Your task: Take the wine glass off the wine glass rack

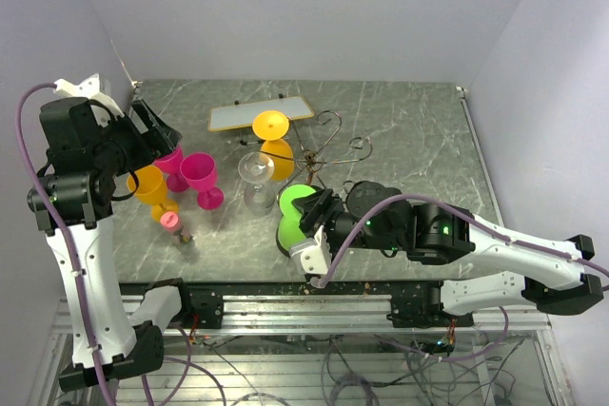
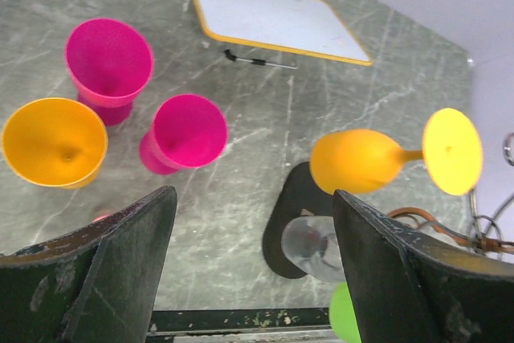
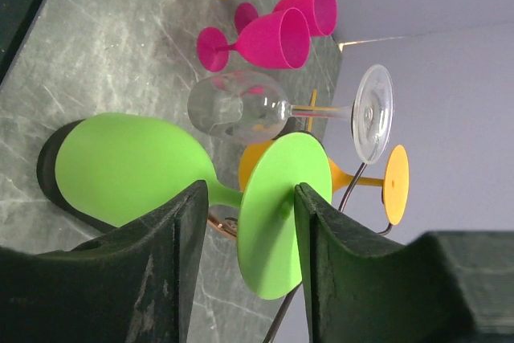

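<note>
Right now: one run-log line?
right gripper open, straddling green plastic wine glass foot | glass hanging on dark wire rack | left gripper open, aloft

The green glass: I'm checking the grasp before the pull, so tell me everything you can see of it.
The green glass looks like opaque matte plastic, with a rounded bowl, a thin stem and a flat round foot. It hangs inverted, foot up, its bowl over the black base of the rack. The right gripper straddles the foot, jaws open, not pressing it. A clear glass hangs close beside it; contact between them cannot be told.
</note>
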Controlling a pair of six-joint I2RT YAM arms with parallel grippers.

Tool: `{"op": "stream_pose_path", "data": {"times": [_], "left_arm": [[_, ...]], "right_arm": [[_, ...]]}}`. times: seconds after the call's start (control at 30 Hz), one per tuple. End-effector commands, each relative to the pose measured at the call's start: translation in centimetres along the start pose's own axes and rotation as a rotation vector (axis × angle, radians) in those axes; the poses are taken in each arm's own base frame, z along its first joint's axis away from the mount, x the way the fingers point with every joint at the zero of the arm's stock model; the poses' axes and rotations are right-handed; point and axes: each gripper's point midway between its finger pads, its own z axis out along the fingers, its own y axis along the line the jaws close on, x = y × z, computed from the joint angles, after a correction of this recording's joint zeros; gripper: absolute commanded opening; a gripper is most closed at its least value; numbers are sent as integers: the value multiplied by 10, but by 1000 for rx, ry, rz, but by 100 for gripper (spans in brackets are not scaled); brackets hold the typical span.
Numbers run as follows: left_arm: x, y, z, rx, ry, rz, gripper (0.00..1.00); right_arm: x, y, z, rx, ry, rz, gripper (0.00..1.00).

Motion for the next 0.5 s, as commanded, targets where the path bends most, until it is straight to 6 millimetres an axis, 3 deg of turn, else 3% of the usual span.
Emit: {"op": "stream_pose_path", "data": {"times": [0.0, 0.47], "left_arm": [[-10, -35, -14, 166, -26, -12, 87], [-23, -57, -23, 261, -90, -63, 87]], "right_arm": [[4, 6, -6, -12, 17, 7, 44], [4, 7, -11, 0, 9, 27, 28]]}}
